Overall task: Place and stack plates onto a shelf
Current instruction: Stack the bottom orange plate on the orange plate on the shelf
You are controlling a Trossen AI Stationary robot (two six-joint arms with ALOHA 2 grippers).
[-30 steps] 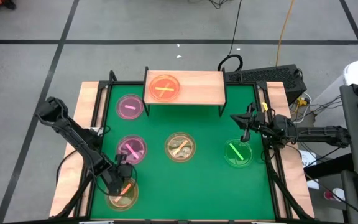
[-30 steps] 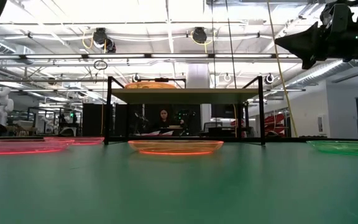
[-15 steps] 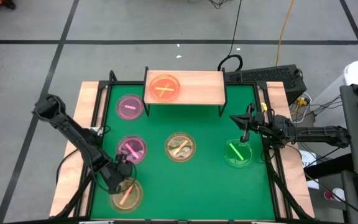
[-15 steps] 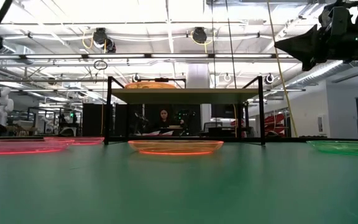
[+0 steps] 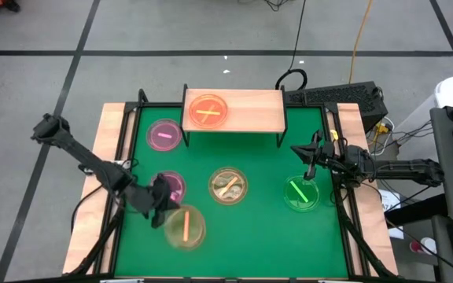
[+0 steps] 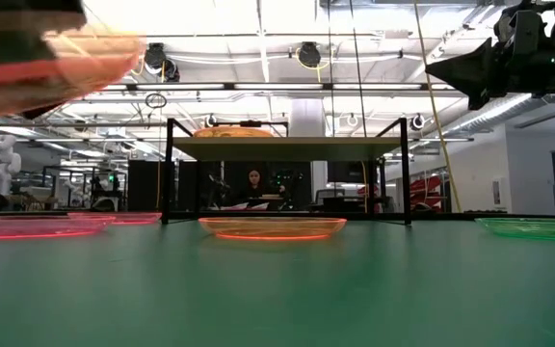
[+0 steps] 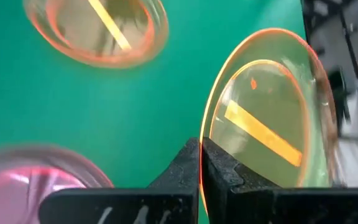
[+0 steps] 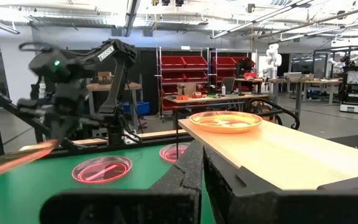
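My left gripper [image 5: 162, 207] is shut on an amber plate [image 5: 185, 226] with an orange stripe, held above the table's near left part. The same plate shows high at the left of the low view [image 6: 51, 60]. An orange plate [image 5: 208, 111] lies on the light-wood shelf [image 5: 250, 110] at the far edge. On the green table lie two pink plates [image 5: 164, 135] [image 5: 173, 184], another amber plate [image 5: 227, 185] and a green plate [image 5: 301, 193]. My right gripper [image 5: 309, 163] hangs shut and empty above the green plate's far side. My left gripper pinches the amber plate's rim [image 7: 202, 163] between its two fingers [image 7: 187, 167], on the side of the plate toward the table's left. The fingers reach in from the left. The plate is lifted clear of the table and sits slightly tilted.
The shelf stands on thin black legs [image 6: 169, 172], with the second amber plate [image 6: 273, 227] showing in front of it in the low view. Black rails [image 5: 124, 149] run along the table's sides. A person [image 6: 254, 183] sits far behind the table.
My left gripper has shut on the amber plate's rim at the near left corner. It then rose, turned and moved toward the table's far and right side. The plate has been lifted clear and now hangs nearer the middle.
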